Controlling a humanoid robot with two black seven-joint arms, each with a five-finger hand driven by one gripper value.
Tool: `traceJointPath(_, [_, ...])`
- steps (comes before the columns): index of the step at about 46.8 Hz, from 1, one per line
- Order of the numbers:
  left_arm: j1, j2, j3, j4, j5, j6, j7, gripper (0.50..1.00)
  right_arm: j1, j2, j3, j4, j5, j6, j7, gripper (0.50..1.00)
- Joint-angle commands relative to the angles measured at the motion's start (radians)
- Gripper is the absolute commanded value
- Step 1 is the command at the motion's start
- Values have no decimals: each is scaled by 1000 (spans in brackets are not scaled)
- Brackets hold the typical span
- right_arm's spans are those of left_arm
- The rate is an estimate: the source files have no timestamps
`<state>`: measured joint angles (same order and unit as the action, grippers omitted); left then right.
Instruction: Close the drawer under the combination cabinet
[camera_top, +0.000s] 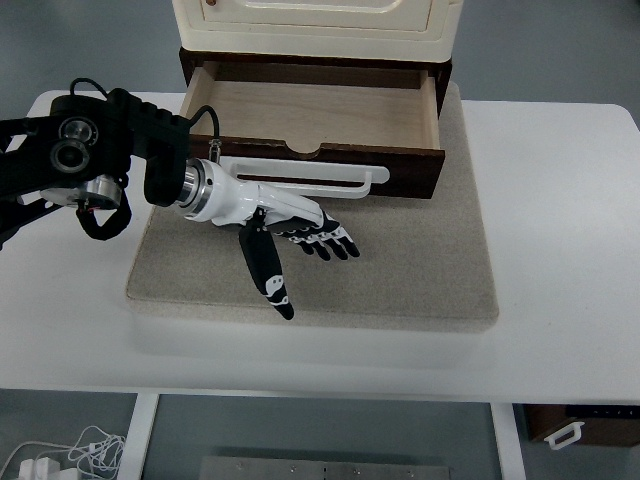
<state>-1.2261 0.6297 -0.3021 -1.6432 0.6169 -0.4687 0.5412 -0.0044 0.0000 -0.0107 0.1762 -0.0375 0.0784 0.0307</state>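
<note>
Drawer (318, 112) open, pulled out from under the cream cabinet (315, 25) at the far side of the table (560, 250). Plain wood inside, nothing in it. Dark brown front panel toward the near edge, with a white bar handle (300, 180) across it. Cabinet and drawer set on a beige mat (400, 260).

Left hand (290, 225) in from the left edge, out over the mat just in front of the drawer front and a little below the handle. Palm roughly flat, fingers (330, 240) stretched out and loosely spread toward the right, thumb (265, 270) angled down toward the near edge. Nothing held. No clear contact with the handle or the drawer front; hand close beside them. Black arm and wrist joint (75, 150) over the table's left part.
</note>
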Motion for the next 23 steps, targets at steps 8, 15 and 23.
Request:
traceJointPath(8, [-9,-24,12,37,6,1,2,996,0,0,0,0,-1,0,0,952])
traceJointPath(15, [-12,-24,11,57,47,-1,2,996,0,0,0,0,-1,0,0,952])
traceJointPath(23, [-10,-22,8,60,60,5,2,996,0,0,0,0,1,0,0,952])
